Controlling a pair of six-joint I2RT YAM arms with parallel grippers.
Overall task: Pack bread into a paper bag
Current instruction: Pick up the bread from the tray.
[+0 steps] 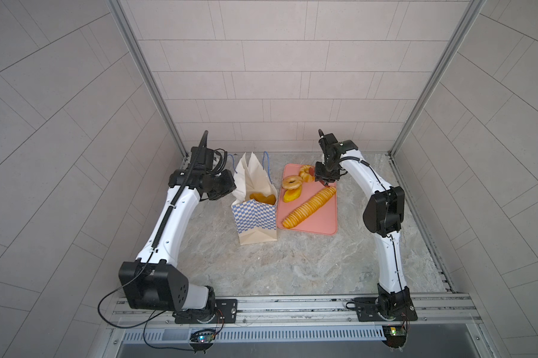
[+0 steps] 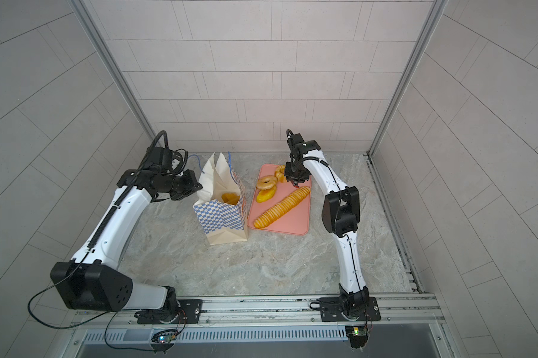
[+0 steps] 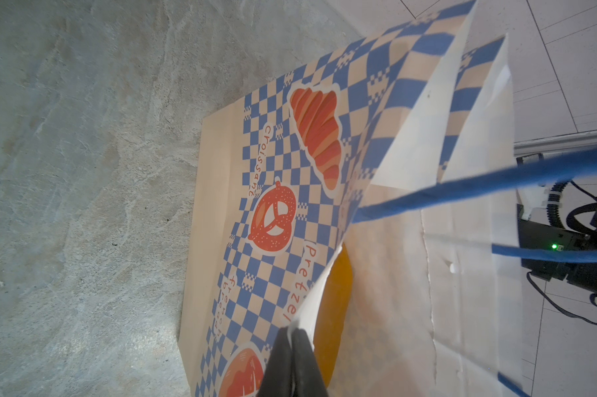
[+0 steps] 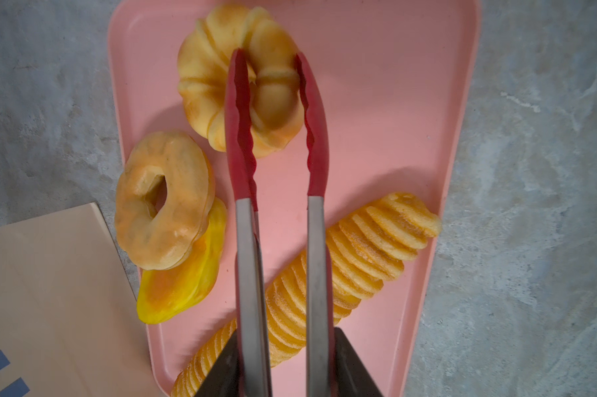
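The checked paper bag (image 1: pixel 255 214) (image 2: pixel 221 217) stands upright left of the pink tray (image 1: pixel 320 223). My left gripper (image 3: pixel 293 335) (image 1: pixel 230 186) is shut on its rim (image 3: pixel 310 295). Yellow bread (image 1: pixel 263 198) (image 3: pixel 338 292) lies inside. My right gripper (image 4: pixel 286 333) (image 1: pixel 325 179) is shut on red tongs (image 4: pixel 242 137). Their tips straddle one side of a ridged ring bun (image 4: pixel 207 68), one tip over its hole, one at its outer edge. A ring doughnut (image 4: pixel 173 220) leans on a yellow pastry (image 4: pixel 180 288). The long baguette (image 4: pixel 369 247) (image 1: pixel 309 206) lies diagonally under the tongs.
The bag's blue cord handles (image 3: pixel 496 185) hang loose near the back wall. The tray (image 4: pixel 376 103) lies close against the bag's right side on the marble tabletop (image 1: pixel 292 263). Metal frame posts stand at the back corners.
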